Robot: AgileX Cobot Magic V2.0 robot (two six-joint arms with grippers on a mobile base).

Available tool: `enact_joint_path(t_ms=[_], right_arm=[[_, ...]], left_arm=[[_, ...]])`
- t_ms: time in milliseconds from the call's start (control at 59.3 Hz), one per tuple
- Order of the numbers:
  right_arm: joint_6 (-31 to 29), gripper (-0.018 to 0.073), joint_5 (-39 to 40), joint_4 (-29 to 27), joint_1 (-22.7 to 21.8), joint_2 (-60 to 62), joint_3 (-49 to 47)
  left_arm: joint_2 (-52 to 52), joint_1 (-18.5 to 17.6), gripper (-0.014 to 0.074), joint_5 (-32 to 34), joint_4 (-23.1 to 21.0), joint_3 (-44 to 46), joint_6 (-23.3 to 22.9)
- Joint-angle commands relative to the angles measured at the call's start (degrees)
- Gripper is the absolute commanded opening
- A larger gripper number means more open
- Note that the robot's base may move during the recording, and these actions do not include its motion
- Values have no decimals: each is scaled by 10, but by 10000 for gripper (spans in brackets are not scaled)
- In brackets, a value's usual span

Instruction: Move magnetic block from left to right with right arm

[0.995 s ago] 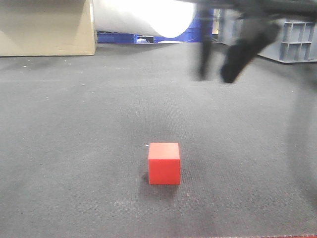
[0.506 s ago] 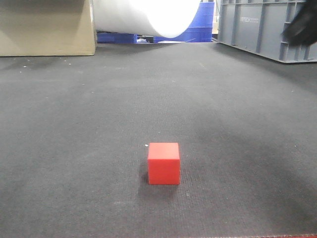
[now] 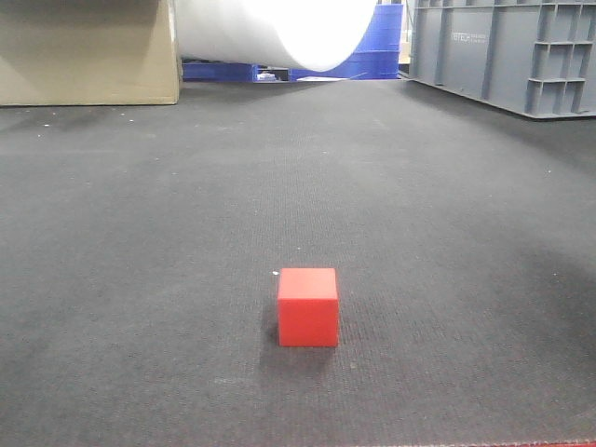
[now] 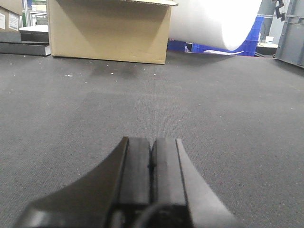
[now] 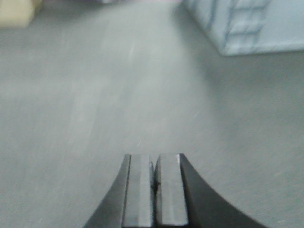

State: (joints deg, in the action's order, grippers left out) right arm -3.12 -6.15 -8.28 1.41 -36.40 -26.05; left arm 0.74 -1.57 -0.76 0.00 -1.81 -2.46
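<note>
The magnetic block (image 3: 308,306), a small red cube, rests alone on the dark mat in the front view, near the lower middle. No arm shows in that view. In the left wrist view my left gripper (image 4: 151,142) is shut, its pads pressed together with nothing between them, well above the mat. The right wrist view shows my right gripper (image 5: 155,159) shut and empty too, over blurred grey mat. The block appears in neither wrist view.
A cardboard box (image 3: 88,51) stands at the back left, with a large white roll (image 3: 279,28) beside it. A grey plastic crate (image 3: 507,51) sits at the back right, also seen as a crate (image 5: 247,23) ahead of the right gripper. Blue bins (image 3: 377,51) lie behind.
The right arm, blurred at the upper right one second ago, swept off to the right and has left the front view. The block has not moved.
</note>
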Motion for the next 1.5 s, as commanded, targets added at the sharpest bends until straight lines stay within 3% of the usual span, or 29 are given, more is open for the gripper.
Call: enact_joint_path(t_ms=[0,304,742,995,1282,1484], right_arm=[[2,57,61,10,-6,50,7],[2,57,61,44,-5,207,88],[2,57,61,44,-5,216,96],[2,57,157,44,-5,236,165],[2,57,149,44,-5,378,266],[4,57,128,44,-5,380,275]], left_arm=[[5,-3,-116,51,0,-5,-2],[5,-3,-116,51,0,-5,-2],[5,-3,-116,51,0,-5,-2],[5,-3,-116,51,0,-5,-2],[5,-3,-116,51,0,-5,-2],[5,-3,-116,51,0,-5,-2]])
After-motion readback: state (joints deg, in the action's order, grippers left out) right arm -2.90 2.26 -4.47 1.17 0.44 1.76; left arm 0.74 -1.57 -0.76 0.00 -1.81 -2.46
